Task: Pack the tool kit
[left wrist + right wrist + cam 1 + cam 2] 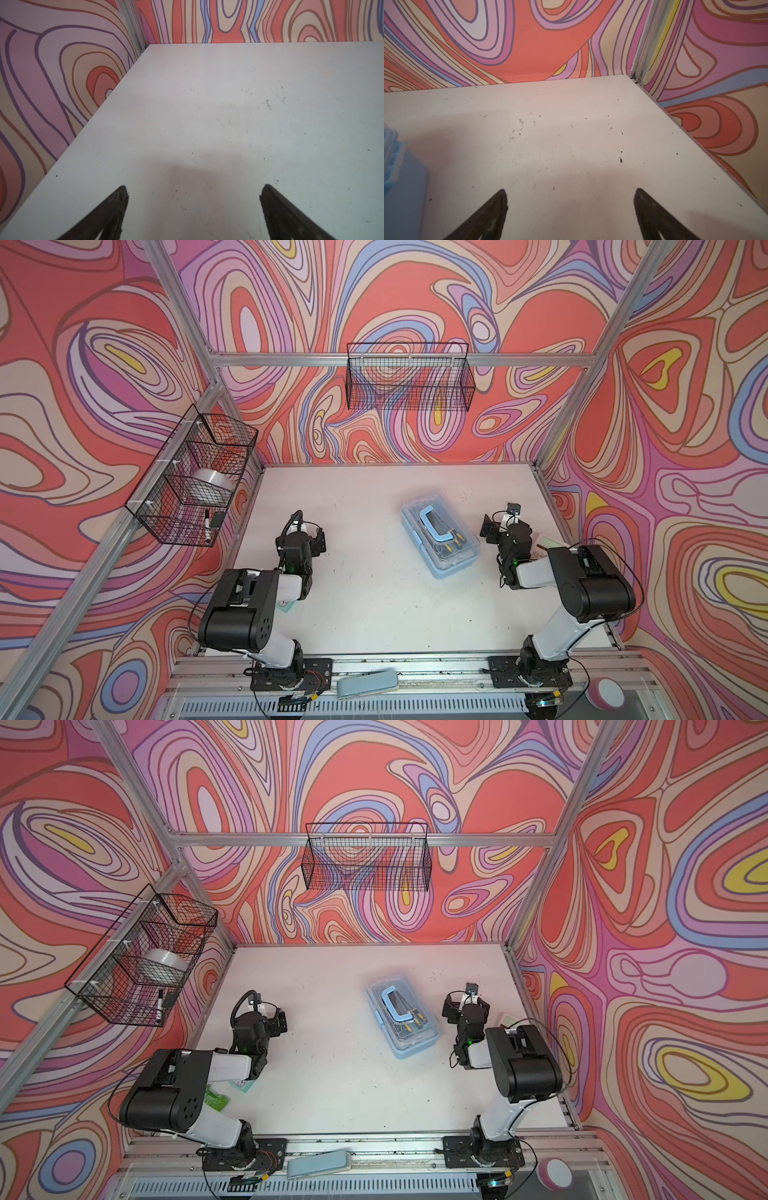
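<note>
Left fingers (108,214) are spread wide over bare desk (374,593), with nothing between them. My right fingers (652,214) are the same, apart and empty. The tool kit (439,533) lies slantwise on the desk, right of centre. It is near my right fingers and well apart from my left, and its blue corner edges into the right wrist view. The clear lid looks down, with yellow-handled tools showing through. I reckon both arms hang aside to leave the case unobstructed, and the packing looks done.
</note>
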Controlling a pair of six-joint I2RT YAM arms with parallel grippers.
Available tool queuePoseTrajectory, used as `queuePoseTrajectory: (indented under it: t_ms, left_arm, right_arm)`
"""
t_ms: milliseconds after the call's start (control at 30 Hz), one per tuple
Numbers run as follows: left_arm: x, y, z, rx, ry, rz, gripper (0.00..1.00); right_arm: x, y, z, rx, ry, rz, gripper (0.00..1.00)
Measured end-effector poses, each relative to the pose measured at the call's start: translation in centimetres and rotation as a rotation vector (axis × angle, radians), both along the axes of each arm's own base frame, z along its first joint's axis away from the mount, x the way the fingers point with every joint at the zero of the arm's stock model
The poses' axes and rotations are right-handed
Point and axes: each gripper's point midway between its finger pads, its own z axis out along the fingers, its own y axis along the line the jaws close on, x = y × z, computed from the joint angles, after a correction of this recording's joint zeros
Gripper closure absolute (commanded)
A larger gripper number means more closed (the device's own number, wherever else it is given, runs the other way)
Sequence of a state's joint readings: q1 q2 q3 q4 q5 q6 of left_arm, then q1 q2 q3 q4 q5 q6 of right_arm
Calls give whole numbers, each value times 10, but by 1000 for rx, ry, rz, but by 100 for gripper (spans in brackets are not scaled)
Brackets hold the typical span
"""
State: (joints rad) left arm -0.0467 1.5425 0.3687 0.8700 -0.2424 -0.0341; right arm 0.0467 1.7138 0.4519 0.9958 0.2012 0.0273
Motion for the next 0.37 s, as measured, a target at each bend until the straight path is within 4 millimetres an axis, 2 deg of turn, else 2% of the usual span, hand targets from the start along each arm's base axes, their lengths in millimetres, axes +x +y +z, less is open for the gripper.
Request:
queuePoseTrajectory:
  t_ms: [367]
  left_arm:
    - [1,-1,1,-7,-5,-6,0]
  right_arm:
    - [0,0,0,0,1,0,2]
